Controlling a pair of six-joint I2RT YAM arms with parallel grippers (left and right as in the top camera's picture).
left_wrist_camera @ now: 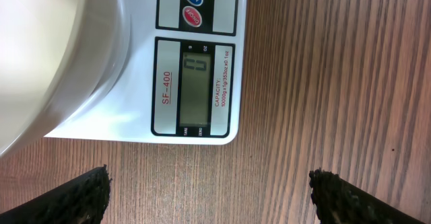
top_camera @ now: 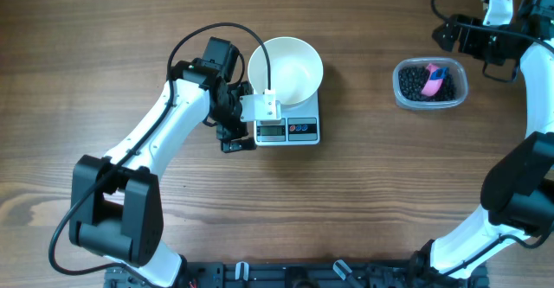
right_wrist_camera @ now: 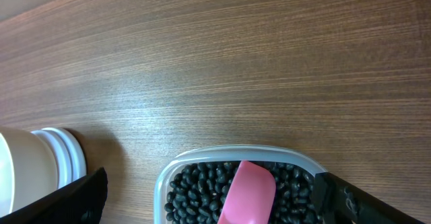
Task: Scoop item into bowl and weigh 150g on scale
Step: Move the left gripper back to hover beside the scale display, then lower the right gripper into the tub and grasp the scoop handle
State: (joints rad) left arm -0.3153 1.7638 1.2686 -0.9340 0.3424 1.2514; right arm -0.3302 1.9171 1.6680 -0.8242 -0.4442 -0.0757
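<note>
Wooden table (top_camera: 86,63) with brown, fine straight grain, filling the whole view from above, soft even light, a pale sheen on the wood, weak shadows

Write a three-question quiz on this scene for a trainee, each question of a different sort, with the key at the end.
1. True or false: the white bowl stands on the scale.
2. Multiple choice: the pink scoop lies
A) in the bowl
B) on the scale
C) in the clear tub, among the black beans
3. Fill in: the left gripper, at the scale's display end, has its jaws ___ with nothing between them.

Key: 1 true; 2 C; 3 open.
</note>
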